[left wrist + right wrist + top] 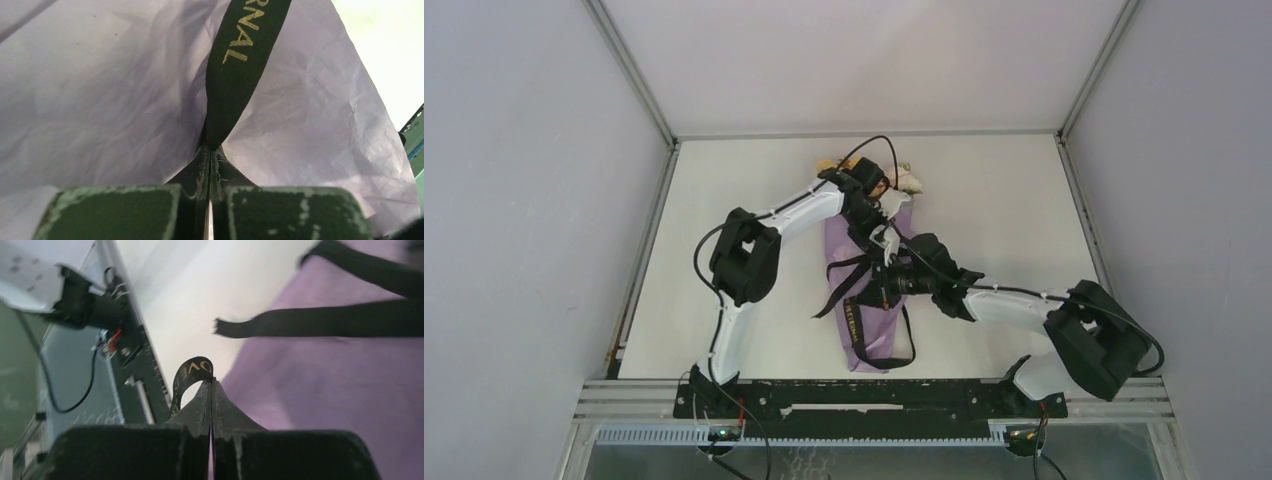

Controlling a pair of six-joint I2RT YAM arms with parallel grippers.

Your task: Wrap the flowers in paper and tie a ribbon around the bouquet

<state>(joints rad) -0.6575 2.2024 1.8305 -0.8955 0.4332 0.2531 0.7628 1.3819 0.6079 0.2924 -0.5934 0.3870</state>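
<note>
The bouquet (871,318) lies mid-table, a lilac paper (115,95) cone with its narrow end toward me. Yellow and white flowers (910,181) poke out at its far, wide end, partly hidden behind the left wrist. The black ribbon (848,290), printed with gold letters, crosses the cone's middle, and a loop trails to the narrow end. My left gripper (210,148) is shut on a ribbon (235,75) strand just above the paper. My right gripper (211,381) is shut on a small ribbon (191,371) loop beside the purple paper (325,410). Both grippers meet over the cone's middle (887,262).
A black rail (874,398) runs along the near table edge, with cables at the arm bases. Metal frame edges (646,250) and grey walls bound the white table (1004,210) on the left, right and back. Loose ribbon ends (280,326) lie across the paper.
</note>
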